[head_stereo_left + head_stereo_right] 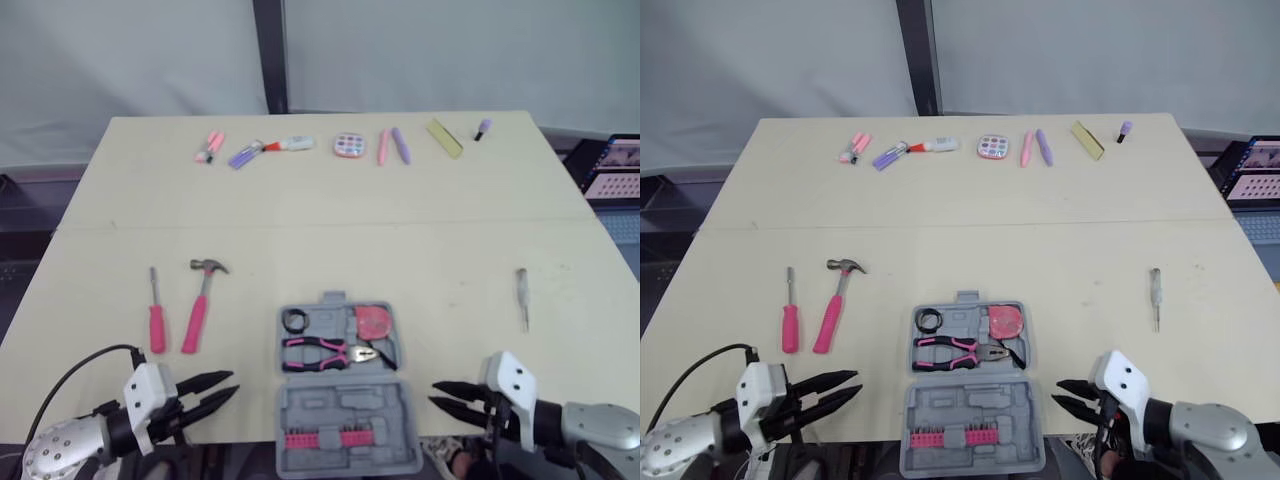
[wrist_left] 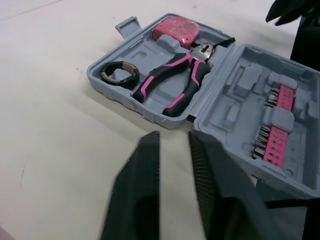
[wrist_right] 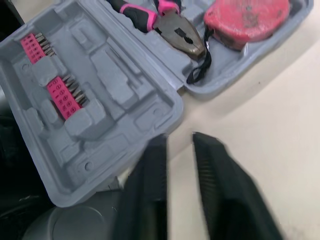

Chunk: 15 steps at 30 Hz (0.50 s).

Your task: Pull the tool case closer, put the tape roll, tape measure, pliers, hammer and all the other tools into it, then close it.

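You are looking down on a pale beige table [image 1: 420, 230] with a grey curtain [image 1: 130, 60] behind it. From the head camera, the grey tool case [image 1: 340, 405] lies open at the middle of the near edge, its lid half towards you. In the far half sit the tape roll [image 1: 295, 320], the pliers [image 1: 325, 353] and the tape measure [image 1: 374, 321]. The hammer [image 1: 200, 305] lies on the table just left of the case, and the pink-handled screwdriver [image 1: 156, 315] lies beside it, further left. Well off to the right rests a small grey screwdriver [image 1: 522, 295]. A row of small pink and purple items [image 1: 340, 146] runs along the far edge. Your left gripper [image 1: 234, 383] hovers at the near left, pointing towards the case, claw released and grasping nothing. Your right gripper [image 1: 432, 393] mirrors it at the near right, also released and empty.

In the left wrist view, the two black fingers [image 2: 145, 190] stand apart with bare table between them, short of the case's hinge side. The roll, pliers and measure each lie in their own moulded recess, and pink bit strips [image 2: 277, 120] sit in the lid.

In the right wrist view, the fingers [image 3: 225, 190] are likewise spread, over the table at the lid's corner. The measure's black strap [image 3: 202, 55] trails beside the nose of the pliers.
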Each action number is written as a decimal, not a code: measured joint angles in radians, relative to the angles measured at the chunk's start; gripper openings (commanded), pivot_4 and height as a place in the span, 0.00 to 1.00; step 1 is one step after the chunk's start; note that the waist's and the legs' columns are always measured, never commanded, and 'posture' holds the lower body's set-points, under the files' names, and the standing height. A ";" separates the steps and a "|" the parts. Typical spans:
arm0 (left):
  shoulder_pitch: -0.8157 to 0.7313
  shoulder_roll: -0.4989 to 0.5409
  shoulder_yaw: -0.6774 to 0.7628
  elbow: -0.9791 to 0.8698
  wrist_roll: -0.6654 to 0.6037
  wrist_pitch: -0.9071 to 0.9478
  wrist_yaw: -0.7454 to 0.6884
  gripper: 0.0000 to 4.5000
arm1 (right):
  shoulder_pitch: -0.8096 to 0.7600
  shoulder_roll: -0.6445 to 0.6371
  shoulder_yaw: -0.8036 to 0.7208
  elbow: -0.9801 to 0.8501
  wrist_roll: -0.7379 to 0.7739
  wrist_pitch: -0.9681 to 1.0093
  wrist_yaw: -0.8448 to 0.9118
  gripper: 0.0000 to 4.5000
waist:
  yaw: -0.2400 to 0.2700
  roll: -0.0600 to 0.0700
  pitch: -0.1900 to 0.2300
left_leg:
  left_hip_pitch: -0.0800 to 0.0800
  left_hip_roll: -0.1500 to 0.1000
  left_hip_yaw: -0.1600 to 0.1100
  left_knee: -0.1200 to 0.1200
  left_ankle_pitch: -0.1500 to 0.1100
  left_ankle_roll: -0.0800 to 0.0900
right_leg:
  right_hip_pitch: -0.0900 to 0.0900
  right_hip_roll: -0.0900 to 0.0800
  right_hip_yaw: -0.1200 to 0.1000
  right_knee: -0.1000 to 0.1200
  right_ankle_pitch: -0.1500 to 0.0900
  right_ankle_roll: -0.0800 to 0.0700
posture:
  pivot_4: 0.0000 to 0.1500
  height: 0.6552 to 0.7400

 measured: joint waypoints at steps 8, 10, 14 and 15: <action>-0.058 0.039 -0.034 0.030 0.008 0.044 -0.018 0.01 | -0.045 -0.001 0.049 0.030 -0.032 0.026 -0.014 0.00 | -0.001 0.000 0.000 | 0.001 0.000 0.000 0.000 0.000 0.000 | 0.000 0.000 -0.001 0.001 0.000 0.000 | 1.00 1.00; -0.100 0.054 -0.058 0.044 0.015 0.078 -0.021 0.01 | -0.081 -0.001 0.081 0.039 -0.043 0.054 -0.023 0.00 | -0.001 0.000 0.000 | 0.001 0.000 0.000 0.000 0.000 0.000 | 0.000 0.000 -0.001 0.002 0.000 0.000 | 1.00 1.00; -0.177 0.087 -0.125 0.081 0.034 0.141 -0.042 0.01 | -0.172 -0.001 0.125 0.065 -0.051 0.109 -0.047 0.00 | -0.002 0.000 0.000 | 0.001 -0.001 0.000 0.000 0.000 0.000 | -0.001 0.000 -0.001 0.003 0.000 0.000 | 1.00 1.00; -0.192 0.089 -0.140 0.086 0.037 0.158 -0.043 0.01 | -0.187 -0.002 0.131 0.071 -0.055 0.120 -0.051 0.00 | -0.002 0.000 0.000 | 0.001 -0.001 0.000 0.000 0.000 0.000 | -0.002 0.000 -0.001 0.004 0.000 0.000 | 1.00 1.00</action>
